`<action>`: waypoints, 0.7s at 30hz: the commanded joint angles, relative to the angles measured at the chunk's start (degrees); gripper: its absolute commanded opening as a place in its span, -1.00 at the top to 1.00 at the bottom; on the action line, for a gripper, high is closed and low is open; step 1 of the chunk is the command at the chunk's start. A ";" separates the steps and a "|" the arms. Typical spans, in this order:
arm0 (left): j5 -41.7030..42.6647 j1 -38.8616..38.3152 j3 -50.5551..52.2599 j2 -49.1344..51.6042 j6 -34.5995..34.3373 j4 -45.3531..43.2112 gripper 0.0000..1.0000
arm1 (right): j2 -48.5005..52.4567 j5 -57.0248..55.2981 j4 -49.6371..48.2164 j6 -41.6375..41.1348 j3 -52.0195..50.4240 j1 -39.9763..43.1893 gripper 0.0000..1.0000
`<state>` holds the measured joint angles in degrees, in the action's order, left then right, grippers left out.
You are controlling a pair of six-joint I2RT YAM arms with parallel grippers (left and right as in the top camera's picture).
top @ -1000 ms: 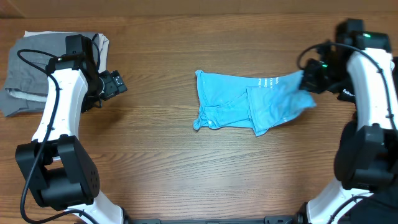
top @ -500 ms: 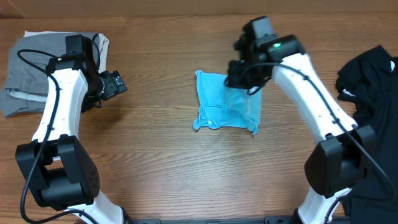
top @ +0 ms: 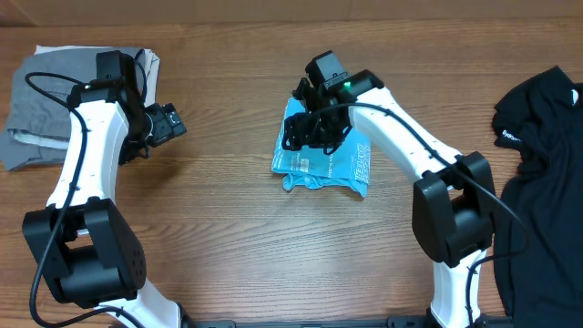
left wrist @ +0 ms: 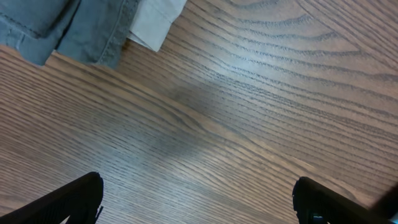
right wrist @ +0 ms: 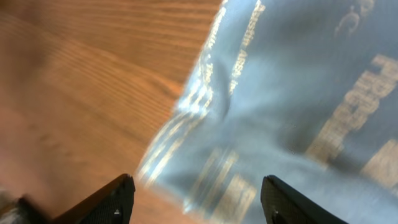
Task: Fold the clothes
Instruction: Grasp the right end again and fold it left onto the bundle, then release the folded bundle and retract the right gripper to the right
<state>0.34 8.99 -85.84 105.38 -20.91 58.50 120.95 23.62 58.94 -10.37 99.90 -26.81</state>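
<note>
The clothes, a light blue T-shirt (top: 332,166) with pale lettering, lies folded into a small bundle at the table's middle. My right gripper (top: 301,137) hovers over its upper left part. In the right wrist view that gripper (right wrist: 199,202) is open, its black fingers (right wrist: 115,199) spread wide above the blurred blue shirt (right wrist: 292,74), with nothing between them. My left gripper (top: 169,123) stays at the left, well away from the shirt. It is open (left wrist: 199,202) over bare wood.
Grey trousers (top: 36,100) lie folded at the far left corner, their edge (left wrist: 74,25) and a white cloth corner (left wrist: 155,22) showing in the left wrist view. A black garment (top: 537,137) lies heaped at the right edge.
My right arm swung from the far right to the middle, carrying the shirt's right side over onto its left, then opened its jaws and let go. The left arm stayed still.
</note>
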 commanded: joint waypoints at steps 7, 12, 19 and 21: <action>-0.39 -0.02 0.20 0.35 -0.55 -0.09 -1.00 | -5.75 5.64 8.41 1.33 2.19 5.88 0.81; -0.39 -0.02 0.20 0.35 -0.55 -0.09 -0.99 | -5.75 6.36 -0.20 -3.72 -9.84 3.58 0.92; -0.39 -0.02 0.20 0.35 -0.55 -0.09 -1.00 | -5.75 10.99 -20.50 -8.13 -27.26 3.26 0.92; -0.39 -0.02 0.20 0.35 -0.55 -0.09 -1.00 | -5.75 10.97 -28.17 -9.27 -32.15 3.34 0.92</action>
<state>0.34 8.99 -85.84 105.38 -20.91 58.52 116.31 33.19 37.28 -16.67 73.28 -23.51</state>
